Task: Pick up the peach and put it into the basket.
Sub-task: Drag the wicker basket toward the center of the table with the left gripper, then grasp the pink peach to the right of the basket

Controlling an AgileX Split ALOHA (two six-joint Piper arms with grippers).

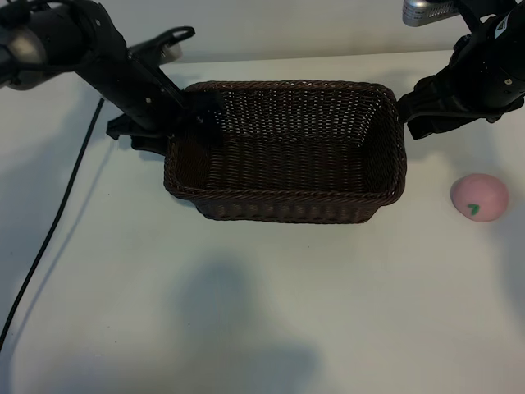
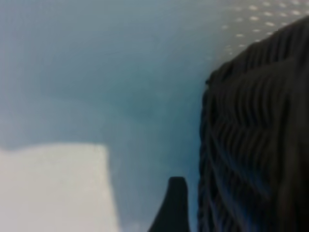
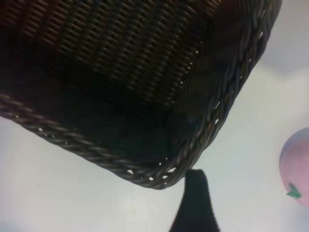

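Observation:
The dark brown woven basket [image 1: 289, 210] stands in the middle of the white table with nothing in it. The pale-pink peach [image 1: 479, 197] lies on the table to the basket's right, with its green leaf mark showing. It also appears at the edge of the right wrist view, peach [image 3: 296, 164]. My left gripper [image 1: 198, 121] is at the basket's far left corner. One of its fingers [image 2: 176, 205] stands just outside the basket wall [image 2: 251, 145] with a narrow gap; it holds nothing. My right gripper [image 1: 408, 113] hovers open at the basket's far right corner, one finger [image 3: 195, 203] beside the braided rim [image 3: 145, 171].
A black cable [image 1: 49, 238] runs down the table's left side. A silver fitting [image 1: 426, 10] sits above the right arm. Bare table [image 1: 246, 312] spreads in front of the basket and around the peach.

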